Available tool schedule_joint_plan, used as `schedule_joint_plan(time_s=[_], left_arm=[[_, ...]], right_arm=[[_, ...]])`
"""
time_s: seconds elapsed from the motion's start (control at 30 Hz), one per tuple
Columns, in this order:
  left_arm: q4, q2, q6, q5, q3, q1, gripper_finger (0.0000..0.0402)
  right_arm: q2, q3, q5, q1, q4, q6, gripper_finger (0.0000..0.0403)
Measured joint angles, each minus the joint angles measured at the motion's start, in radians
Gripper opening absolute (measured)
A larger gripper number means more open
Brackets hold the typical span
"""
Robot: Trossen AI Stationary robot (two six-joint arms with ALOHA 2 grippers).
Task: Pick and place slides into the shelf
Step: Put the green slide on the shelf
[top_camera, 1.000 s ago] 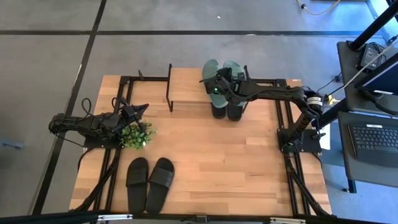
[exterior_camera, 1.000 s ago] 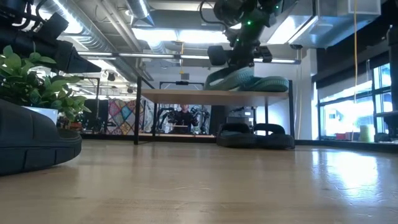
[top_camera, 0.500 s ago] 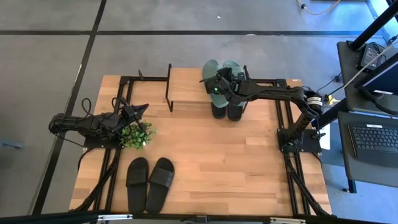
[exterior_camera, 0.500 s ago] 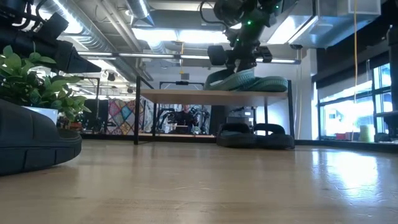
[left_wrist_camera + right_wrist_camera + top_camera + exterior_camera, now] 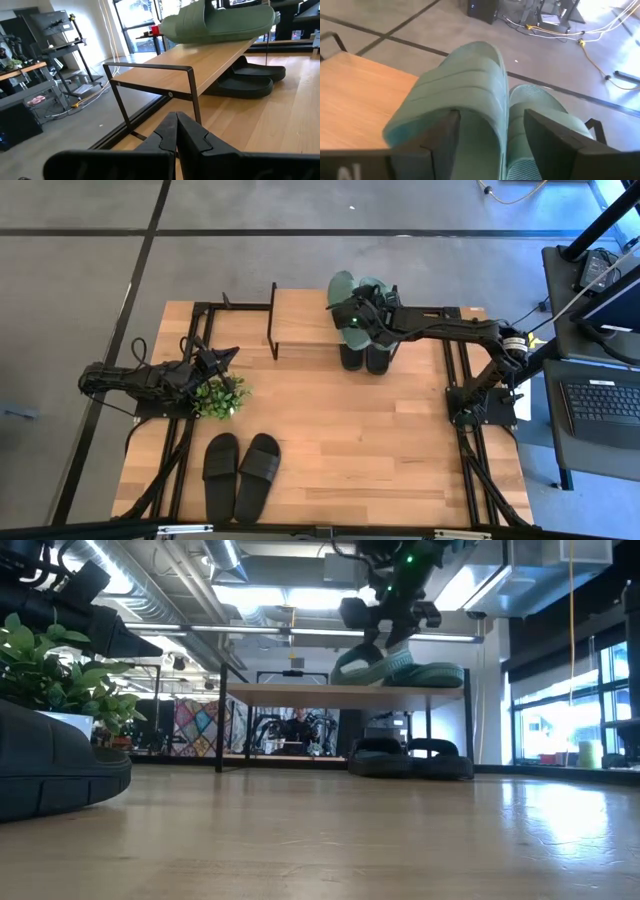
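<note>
Right end effector [image 5: 352, 313] spread wide astride the ribbed strap of a sage-green foam slide sandal [image 5: 465, 105] atop the light plank-topped, black-framed shelf [image 5: 300, 320]; likely light, squashy, best pinched across that strap; left end effector [image 5: 222, 358] clenched, idle.

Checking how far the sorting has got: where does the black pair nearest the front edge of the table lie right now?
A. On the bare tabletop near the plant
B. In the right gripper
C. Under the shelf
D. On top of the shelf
A: the black pair lies flat on the tabletop just in front of the plant, far from the shelf.
</note>
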Motion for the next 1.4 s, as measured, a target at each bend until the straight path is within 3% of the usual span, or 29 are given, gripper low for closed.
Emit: schedule_joint_plan(time_s=[0.17,0.43,0.53,0.83,0.93,1.23,1.4], left_arm=[[-0.001,0.000,0.000,0.000,0.000,0.000,0.0000],[-0.001,0.000,-0.001,0.000,0.000,0.000,0.0000],[-0.001,0.000,-0.002,0.000,0.000,0.000,0.0000],[-0.043,0.000,-0.028,0.000,0.002,0.000,0.0000],[-0.045,0.000,-0.028,0.000,0.002,0.000,0.0000],[-0.046,0.000,-0.028,0.000,0.002,0.000,0.0000],[-0.047,0.000,-0.021,0.000,0.002,0.000,0.0000]], right_arm=[[-0.035,0.002,-0.070,0.000,0.004,-0.013,0.0222],[-0.035,0.001,-0.075,0.000,-0.015,-0.031,0.0222],[-0.052,0.001,-0.084,0.000,-0.017,-0.157,0.0222],[-0.160,0.001,-0.496,0.044,-0.231,-0.561,0.0222],[-0.174,0.001,-0.558,0.055,-0.338,-0.691,0.0222],[-0.131,-0.007,-0.558,0.076,-0.447,-0.862,0.0222],[-0.095,-0.008,-0.483,0.097,-0.440,-0.957,0.0222]])
